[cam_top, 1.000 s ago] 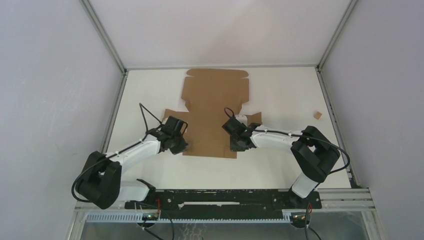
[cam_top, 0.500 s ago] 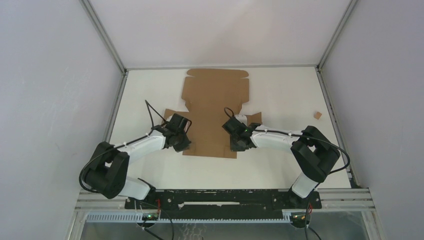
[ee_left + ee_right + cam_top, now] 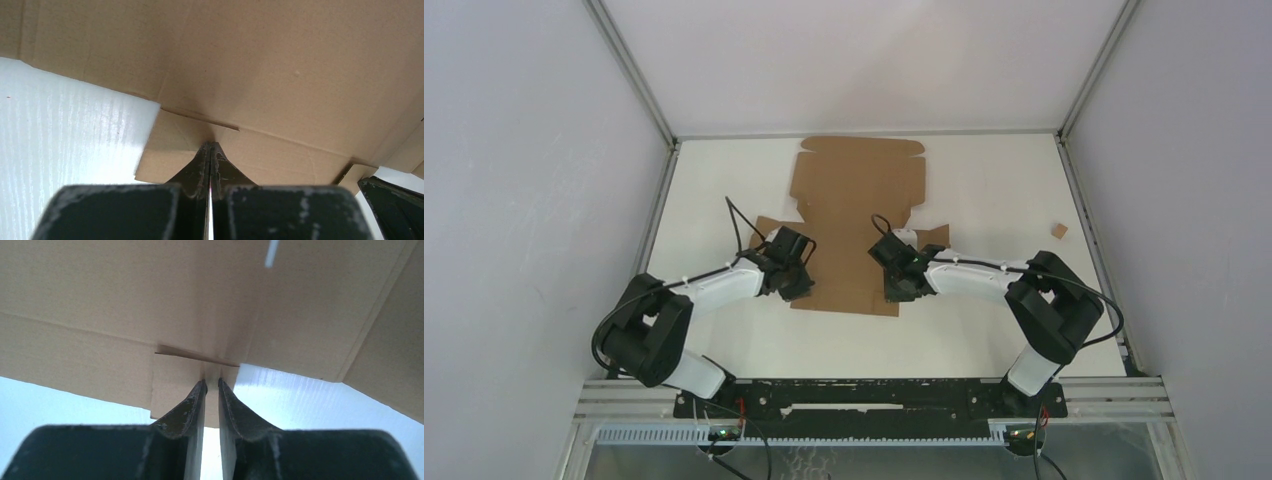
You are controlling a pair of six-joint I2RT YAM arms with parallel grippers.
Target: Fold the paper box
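Left gripper (image 3: 210, 145) fully closed, empty, tips pressing near-left corner of paper box (image 3: 856, 200). Right gripper (image 3: 211, 381) slightly ajar, nothing between, at near-right corner. Box flat on table (image 3: 994, 190), long axis 12–6, main panel at 12 o'clock of both; arms equally near.

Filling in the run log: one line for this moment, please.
paper box: flat, unfolded | left claw: shut, at near-left tab | right claw: slightly open, at near-right tab
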